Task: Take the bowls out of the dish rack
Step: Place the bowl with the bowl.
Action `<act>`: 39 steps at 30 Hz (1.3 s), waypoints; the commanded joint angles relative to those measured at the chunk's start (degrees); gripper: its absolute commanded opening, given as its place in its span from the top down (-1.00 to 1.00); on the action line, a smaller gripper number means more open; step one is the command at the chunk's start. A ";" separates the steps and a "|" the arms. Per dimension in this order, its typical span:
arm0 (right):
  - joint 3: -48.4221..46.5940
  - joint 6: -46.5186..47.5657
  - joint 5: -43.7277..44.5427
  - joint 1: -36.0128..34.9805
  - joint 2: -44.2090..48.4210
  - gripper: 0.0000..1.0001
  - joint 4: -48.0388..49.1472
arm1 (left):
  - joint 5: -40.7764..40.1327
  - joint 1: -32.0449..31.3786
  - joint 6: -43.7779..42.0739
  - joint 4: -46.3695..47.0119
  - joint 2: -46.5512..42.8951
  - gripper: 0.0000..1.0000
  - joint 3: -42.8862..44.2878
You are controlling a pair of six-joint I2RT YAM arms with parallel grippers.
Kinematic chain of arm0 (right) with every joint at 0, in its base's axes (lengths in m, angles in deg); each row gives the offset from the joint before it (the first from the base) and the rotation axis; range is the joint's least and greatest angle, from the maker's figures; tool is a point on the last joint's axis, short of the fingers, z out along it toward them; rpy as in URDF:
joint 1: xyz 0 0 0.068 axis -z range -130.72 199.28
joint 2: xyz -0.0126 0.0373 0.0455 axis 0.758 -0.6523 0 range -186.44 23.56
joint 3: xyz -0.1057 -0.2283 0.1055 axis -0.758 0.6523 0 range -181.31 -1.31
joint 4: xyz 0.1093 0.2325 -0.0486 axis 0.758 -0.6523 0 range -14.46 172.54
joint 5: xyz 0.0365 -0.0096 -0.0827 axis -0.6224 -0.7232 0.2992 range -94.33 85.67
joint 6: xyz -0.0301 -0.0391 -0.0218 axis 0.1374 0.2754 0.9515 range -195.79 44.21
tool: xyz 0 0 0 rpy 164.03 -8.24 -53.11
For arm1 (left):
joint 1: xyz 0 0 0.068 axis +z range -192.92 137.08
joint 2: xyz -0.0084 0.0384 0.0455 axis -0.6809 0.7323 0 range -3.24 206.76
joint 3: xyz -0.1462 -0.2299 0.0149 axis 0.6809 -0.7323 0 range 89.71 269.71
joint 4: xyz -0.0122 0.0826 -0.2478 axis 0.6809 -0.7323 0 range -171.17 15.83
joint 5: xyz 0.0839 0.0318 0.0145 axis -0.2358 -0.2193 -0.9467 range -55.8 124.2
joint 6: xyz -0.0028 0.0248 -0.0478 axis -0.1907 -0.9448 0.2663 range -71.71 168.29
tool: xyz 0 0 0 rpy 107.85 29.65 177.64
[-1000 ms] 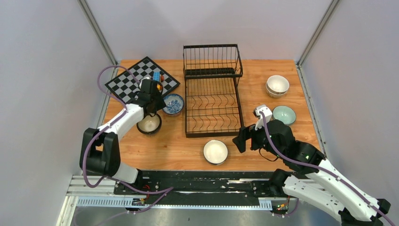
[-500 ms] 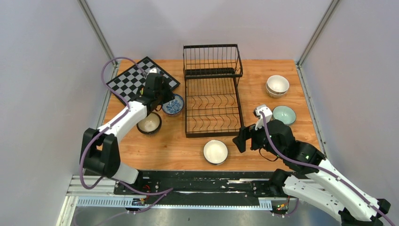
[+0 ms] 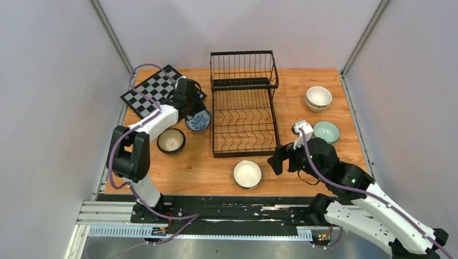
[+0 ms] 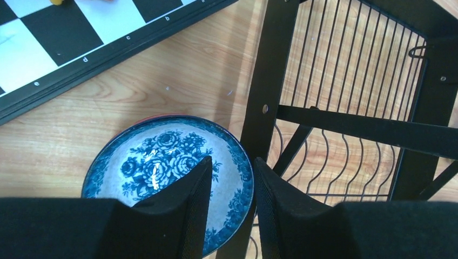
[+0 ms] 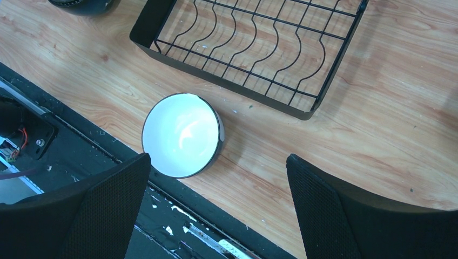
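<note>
The black wire dish rack [image 3: 243,102] [image 4: 345,108] [image 5: 254,48] stands mid-table with no bowls in it. Bowls sit on the table around it: a blue-white patterned one [image 3: 199,120] [image 4: 162,167], a dark one with a cream inside [image 3: 171,141], a white one [image 3: 247,174] [image 5: 181,135], a cream stack [image 3: 318,97] and a mint one [image 3: 326,131]. My left gripper [image 3: 193,108] [image 4: 232,161] hovers over the patterned bowl's right rim beside the rack wall, jaws narrowly open and holding nothing. My right gripper [image 3: 276,157] [image 5: 218,157] hangs wide open just right of the white bowl.
A chessboard [image 3: 154,89] [image 4: 54,32] lies at the back left, close behind the patterned bowl. A red edge [image 4: 162,116] shows under that bowl's far rim. The table's black front rail [image 5: 65,162] runs just below the white bowl. Grey walls close in both sides.
My left arm has swung from the patterned bowl's left rim toward the back, ending over the patterned bowl by the rack. The bowls and the right arm have not moved.
</note>
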 commanded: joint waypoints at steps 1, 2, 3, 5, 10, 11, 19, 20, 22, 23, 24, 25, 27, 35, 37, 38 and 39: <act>0.70 0.23 0.53 0.54 -0.58 -0.99 0.61 | 2.17 -0.54 1.81 2.96 1.21 0.28 1.27; 0.69 0.19 0.39 0.54 -0.81 -0.99 0.70 | 2.18 -0.62 1.88 3.13 1.47 0.29 1.40; 0.69 0.18 0.22 0.60 -0.95 -0.99 0.85 | 2.30 -0.75 1.92 3.13 1.71 0.30 1.63; 0.75 0.22 0.17 0.55 -1.13 -0.99 1.07 | 2.62 -0.83 2.16 3.26 2.32 0.31 1.87; 0.86 0.15 0.14 0.61 -1.44 -0.99 1.31 | 3.34 -1.02 2.62 4.48 3.38 0.34 1.67; 0.87 0.14 0.08 0.56 -1.42 -0.99 1.35 | 3.48 -1.10 2.63 4.59 3.67 0.35 1.75; 0.78 0.21 0.28 0.57 -1.40 -0.99 1.36 | 3.59 -1.80 2.23 3.98 5.75 0.44 2.95; 0.78 0.24 0.34 0.59 -1.34 -0.99 1.35 | 3.58 -1.82 2.20 3.94 5.85 0.45 2.87; 0.87 0.21 0.35 0.54 -1.20 -0.99 1.28 | 3.58 -1.88 2.15 3.97 6.04 0.45 2.77; 0.96 0.24 0.40 0.54 -1.16 -0.99 1.27 | 3.52 -1.90 2.04 3.96 6.12 0.46 2.69; 0.99 0.20 0.37 0.54 -1.16 -0.99 1.27 | 3.50 -1.88 1.94 3.97 6.21 0.46 2.68; 0.97 0.21 0.36 0.60 -1.20 -0.99 1.29 | 3.49 -1.90 1.86 3.91 6.30 0.46 2.68; 1.00 0.20 0.36 0.56 -1.16 -0.99 1.29 | 3.50 -1.91 1.84 3.89 6.30 0.46 2.60; 1.02 0.24 0.62 0.62 -1.07 -0.99 1.27 | 3.76 -1.88 1.63 3.73 3.31 0.45 2.42; 1.09 0.18 0.76 0.58 -1.07 -0.99 1.27 | 3.56 -1.91 1.30 3.26 1.02 0.40 2.01; 1.05 0.26 0.80 0.56 -1.11 -0.99 1.27 | 3.32 -1.91 1.12 3.16 -0.10 0.37 1.58; 0.97 0.30 0.87 0.53 -1.15 -0.99 1.25 | 3.13 -1.91 0.87 3.04 -1.47 0.36 0.96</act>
